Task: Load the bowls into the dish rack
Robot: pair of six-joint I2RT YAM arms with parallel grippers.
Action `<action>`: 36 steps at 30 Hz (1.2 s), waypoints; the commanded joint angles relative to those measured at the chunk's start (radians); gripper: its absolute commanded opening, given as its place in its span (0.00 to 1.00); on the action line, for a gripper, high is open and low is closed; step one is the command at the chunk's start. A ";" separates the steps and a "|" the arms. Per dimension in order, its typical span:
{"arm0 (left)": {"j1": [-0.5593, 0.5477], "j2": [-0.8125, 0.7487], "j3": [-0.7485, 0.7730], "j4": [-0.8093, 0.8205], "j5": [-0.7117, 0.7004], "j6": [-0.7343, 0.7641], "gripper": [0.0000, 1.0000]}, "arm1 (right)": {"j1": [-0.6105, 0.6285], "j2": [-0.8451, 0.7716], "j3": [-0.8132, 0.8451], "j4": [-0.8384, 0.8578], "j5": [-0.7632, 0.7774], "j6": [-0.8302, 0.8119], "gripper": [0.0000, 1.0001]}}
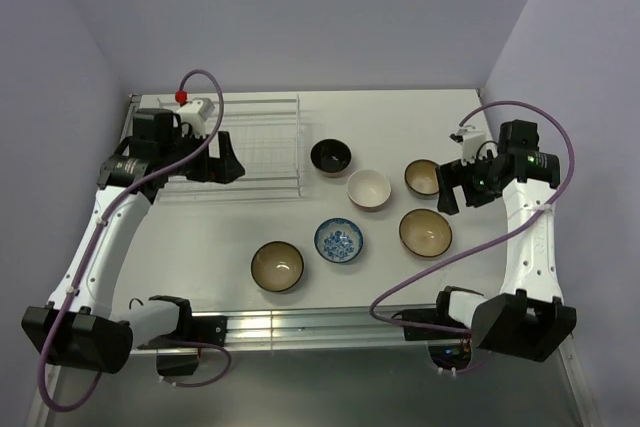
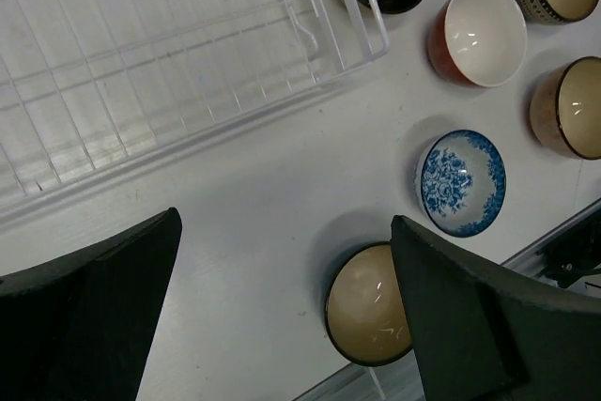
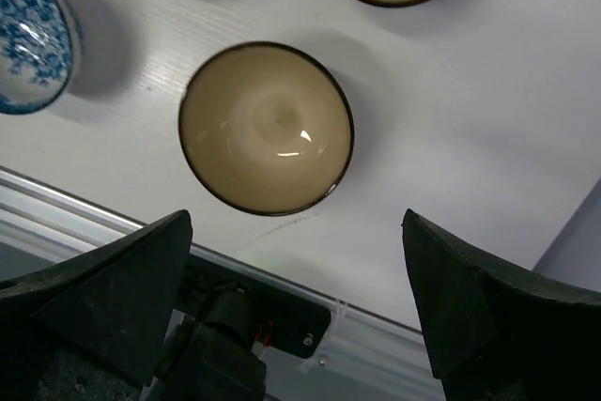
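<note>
Six bowls (image 1: 339, 241), mouths up, between grippers. One dish rack (image 1: 262, 137) at left gripper (image 1: 222, 159), long axis left-right. Right gripper (image 1: 447, 187), left gripper: both spread apart, empty.

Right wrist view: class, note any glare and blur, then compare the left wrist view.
Right wrist view: a white glint inside the sharp tan bowl; the near jaws look softer. Left wrist view: dish rack wires look pale, washed out.

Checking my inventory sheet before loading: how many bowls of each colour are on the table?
Tan bowls: 3
Black-inside bowl: 1
White-inside bowl: 1
Blue-and-white bowl: 1
Total: 6 bowls
</note>
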 commanded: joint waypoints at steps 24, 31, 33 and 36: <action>0.002 0.045 0.067 0.214 -0.042 -0.075 0.99 | -0.024 0.224 -0.182 0.150 0.151 -0.021 0.99; 0.002 0.056 0.074 0.221 -0.044 -0.081 0.95 | -0.024 0.285 -0.219 0.236 0.133 -0.007 0.89; 0.002 0.057 0.076 0.226 -0.047 -0.082 0.94 | -0.024 0.288 -0.232 0.273 0.131 -0.002 0.88; 0.002 0.056 0.071 0.243 -0.044 -0.087 0.91 | -0.024 0.301 -0.258 0.327 0.135 0.011 0.84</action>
